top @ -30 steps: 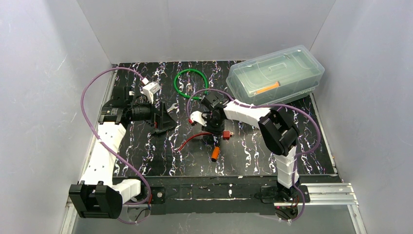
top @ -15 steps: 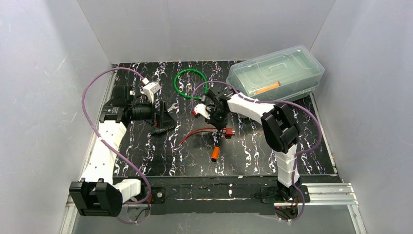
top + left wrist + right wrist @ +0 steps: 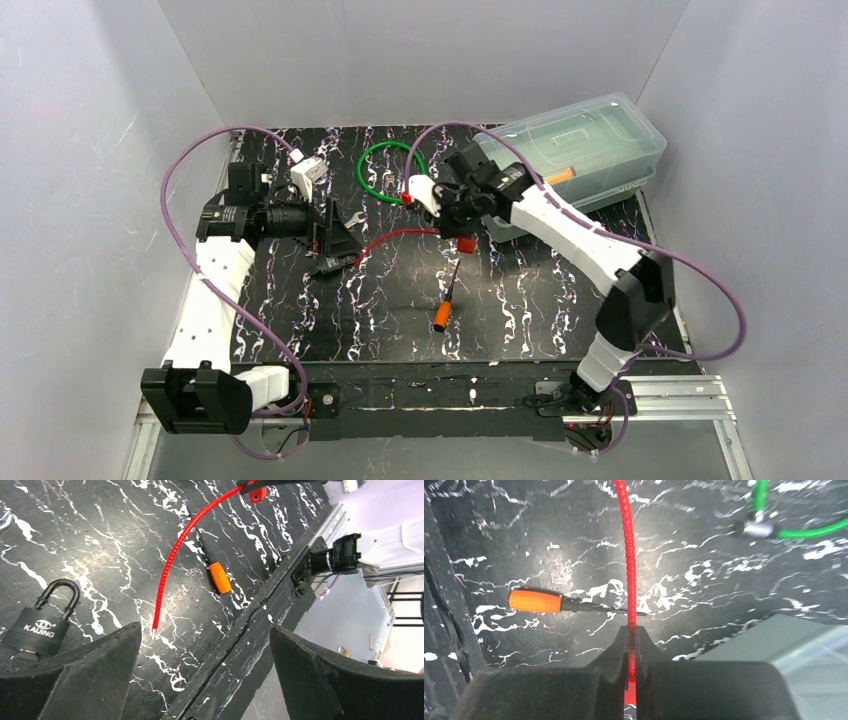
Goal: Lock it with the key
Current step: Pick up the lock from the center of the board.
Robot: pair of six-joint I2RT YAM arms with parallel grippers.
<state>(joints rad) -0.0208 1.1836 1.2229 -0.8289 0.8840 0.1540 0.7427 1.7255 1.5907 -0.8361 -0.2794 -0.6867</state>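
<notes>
Right gripper [image 3: 456, 231] is up near the clear plastic box [image 3: 600, 140], pinching one end of a red cable [image 3: 400, 233] that curves off toward the left gripper [image 3: 340, 243]. There's an orange-handled screwdriver [image 3: 442, 316] lying on the black marbled table [image 3: 540, 300] on the near side of it. A green cable loop [image 3: 361, 173] sits at the back between the two arms.

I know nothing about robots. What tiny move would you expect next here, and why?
Probably the left hand should move over to take the red cable that the right hand is shut on. Its free tip lies beside the padlock, just in front of the open left hand, so it seems to be within that hand's reach.
</notes>
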